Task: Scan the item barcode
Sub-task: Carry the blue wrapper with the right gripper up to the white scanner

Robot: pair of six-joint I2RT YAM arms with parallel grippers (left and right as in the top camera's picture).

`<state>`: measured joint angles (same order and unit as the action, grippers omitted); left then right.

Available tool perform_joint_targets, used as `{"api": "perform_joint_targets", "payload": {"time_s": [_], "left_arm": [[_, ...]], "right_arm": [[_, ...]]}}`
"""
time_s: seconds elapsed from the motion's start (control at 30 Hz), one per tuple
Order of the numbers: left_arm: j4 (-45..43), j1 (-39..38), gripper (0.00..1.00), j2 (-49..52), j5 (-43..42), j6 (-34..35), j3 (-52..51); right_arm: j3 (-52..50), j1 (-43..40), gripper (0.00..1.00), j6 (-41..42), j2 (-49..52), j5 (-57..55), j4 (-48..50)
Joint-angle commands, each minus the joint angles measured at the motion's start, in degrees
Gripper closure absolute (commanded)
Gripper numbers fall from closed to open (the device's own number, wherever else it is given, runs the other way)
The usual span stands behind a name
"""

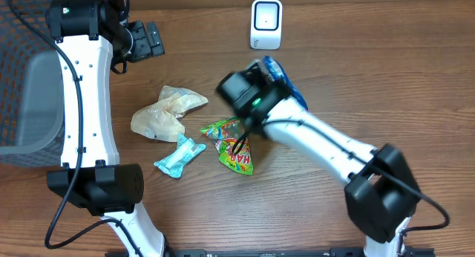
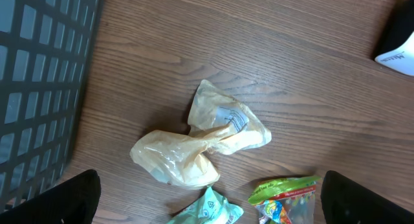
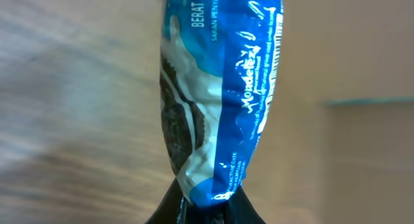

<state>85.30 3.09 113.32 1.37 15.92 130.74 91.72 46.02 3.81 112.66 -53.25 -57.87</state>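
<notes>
Near the white scanner (image 1: 266,23), we are presenting the blue packet (image 3: 220,88), pinched in right claw (image 3: 206,201), left claw (image 1: 145,40) gaping; barcode probably needs facing it.

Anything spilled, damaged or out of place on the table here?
Nothing looks spilled or torn. The beige bag is crumpled and twisted, and the green packet and teal packet lie loose at odd angles beside it. The right tool is shut on one end of the blue packet, which is creased there.
</notes>
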Motion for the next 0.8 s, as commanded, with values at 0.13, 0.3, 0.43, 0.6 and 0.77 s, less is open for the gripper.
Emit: {"api": "perform_joint_targets", "payload": {"time_s": [0.13, 0.3, 0.43, 0.6, 0.77], "left_arm": [[-0.09, -0.22, 0.00, -0.17, 0.52, -0.50, -0.52], [-0.09, -0.22, 0.00, -0.17, 0.55, -0.52, -0.52], [-0.09, -0.22, 0.00, -0.17, 0.55, -0.50, -0.52], [-0.09, -0.22, 0.00, -0.17, 0.52, -0.50, -0.52], [-0.09, -0.22, 0.00, -0.17, 0.52, -0.50, -0.52]], "right_arm": [[1.16, 6.32, 0.96, -3.13, -3.54, -36.81, 1.38], [1.16, 6.93, 0.96, -6.45, -4.02, -36.81, 1.84], [1.95, 6.84, 0.96, -7.10, -4.57, -36.79, 2.12], [5.01, 5.75, 0.96, -7.45, -4.66, -30.77, 5.51], [7.15, -1.29, 0.96, -8.44, -4.66, 7.15, 7.39]]}}
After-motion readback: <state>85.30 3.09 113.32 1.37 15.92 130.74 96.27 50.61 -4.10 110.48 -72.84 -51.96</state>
